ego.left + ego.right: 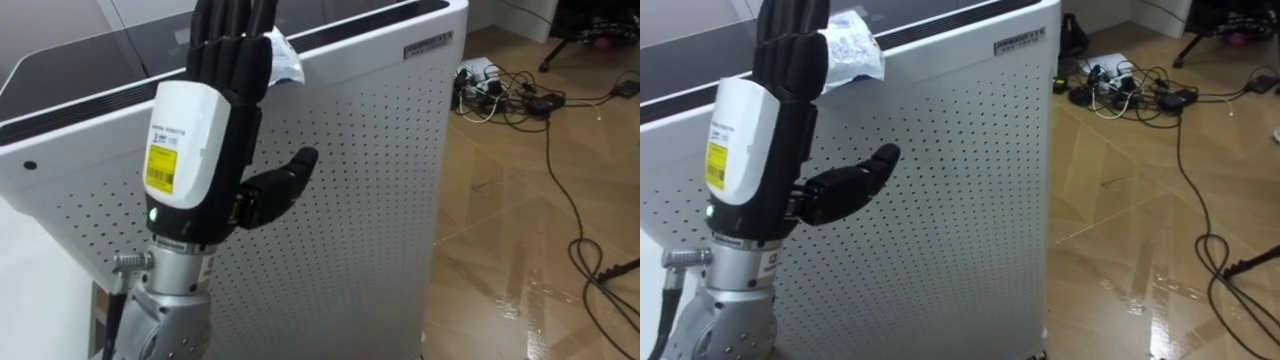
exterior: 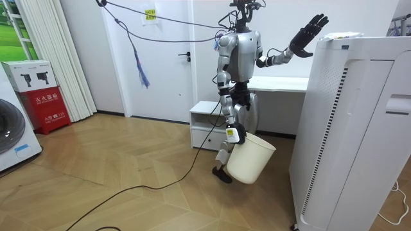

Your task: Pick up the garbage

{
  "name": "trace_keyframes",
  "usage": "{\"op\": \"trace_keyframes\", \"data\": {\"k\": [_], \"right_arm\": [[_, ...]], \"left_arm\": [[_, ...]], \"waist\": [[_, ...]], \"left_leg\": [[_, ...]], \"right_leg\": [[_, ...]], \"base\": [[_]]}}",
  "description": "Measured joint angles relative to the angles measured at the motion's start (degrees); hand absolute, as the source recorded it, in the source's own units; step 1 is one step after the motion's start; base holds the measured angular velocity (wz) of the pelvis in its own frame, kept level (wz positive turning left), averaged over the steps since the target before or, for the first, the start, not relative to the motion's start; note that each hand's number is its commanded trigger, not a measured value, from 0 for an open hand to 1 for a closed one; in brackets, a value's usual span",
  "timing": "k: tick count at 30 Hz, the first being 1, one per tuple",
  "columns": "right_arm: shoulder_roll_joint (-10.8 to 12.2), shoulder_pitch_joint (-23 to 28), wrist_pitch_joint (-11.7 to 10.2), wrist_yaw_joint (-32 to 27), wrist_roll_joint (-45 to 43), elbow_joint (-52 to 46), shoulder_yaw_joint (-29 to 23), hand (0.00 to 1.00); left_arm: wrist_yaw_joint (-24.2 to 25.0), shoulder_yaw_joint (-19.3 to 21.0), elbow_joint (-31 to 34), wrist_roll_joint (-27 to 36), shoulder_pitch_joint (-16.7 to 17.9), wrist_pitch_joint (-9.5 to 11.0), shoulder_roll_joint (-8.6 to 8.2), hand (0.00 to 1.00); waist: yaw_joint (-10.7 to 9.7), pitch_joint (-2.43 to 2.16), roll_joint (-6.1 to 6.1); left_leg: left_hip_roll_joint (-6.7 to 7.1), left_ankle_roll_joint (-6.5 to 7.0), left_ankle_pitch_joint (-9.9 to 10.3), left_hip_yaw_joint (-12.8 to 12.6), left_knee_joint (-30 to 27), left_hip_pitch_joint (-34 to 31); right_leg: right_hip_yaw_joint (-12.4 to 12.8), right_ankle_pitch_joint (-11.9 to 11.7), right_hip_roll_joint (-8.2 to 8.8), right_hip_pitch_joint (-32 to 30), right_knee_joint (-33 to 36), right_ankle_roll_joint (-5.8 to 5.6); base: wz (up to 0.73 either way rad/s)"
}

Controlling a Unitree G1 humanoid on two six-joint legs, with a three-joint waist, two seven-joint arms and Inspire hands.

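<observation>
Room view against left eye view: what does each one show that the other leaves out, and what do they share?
Room view: the robot standing beside the white air purifier, a white bucket hanging at its right hand, plus a washing machine and red box. Left eye view: the purifier's perforated side and a tangle of cables on the wood floor. Both: the left hand raised, open, by the crumpled wrapper on the purifier's top.
</observation>
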State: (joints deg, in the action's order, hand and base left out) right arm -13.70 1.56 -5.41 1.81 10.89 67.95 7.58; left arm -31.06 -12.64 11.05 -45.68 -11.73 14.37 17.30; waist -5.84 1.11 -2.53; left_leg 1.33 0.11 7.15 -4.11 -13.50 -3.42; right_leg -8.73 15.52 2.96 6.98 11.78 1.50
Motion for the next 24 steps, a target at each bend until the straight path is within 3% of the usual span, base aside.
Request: {"op": "trace_keyframes", "data": {"k": [7,24], "right_arm": [[0.0,0.2,0.0,0.0,0.0,0.0,0.0,1.0],[0.0,0.1,1.3,0.0,0.3,0.0,0.0,1.0]], "left_arm": [[0.9,0.0,-1.1,0.0,-2.5,-0.2,0.01,0.0],[1.6,0.1,-4.4,0.0,-3.8,-1.6,0.01,0.0]], "waist": [[0.0,-0.04,-0.05],[0.4,-0.42,-0.63]], "left_leg": [[0.01,0.0,0.0,-0.1,0.0,0.0],[-0.09,0.0,0.0,-0.2,-0.1,0.2]], "right_leg": [[0.0,0.0,0.0,0.0,0.1,0.0],[-0.2,0.0,-0.03,0.0,0.3,0.01]], "base": [[0.0],[0.0]]}}
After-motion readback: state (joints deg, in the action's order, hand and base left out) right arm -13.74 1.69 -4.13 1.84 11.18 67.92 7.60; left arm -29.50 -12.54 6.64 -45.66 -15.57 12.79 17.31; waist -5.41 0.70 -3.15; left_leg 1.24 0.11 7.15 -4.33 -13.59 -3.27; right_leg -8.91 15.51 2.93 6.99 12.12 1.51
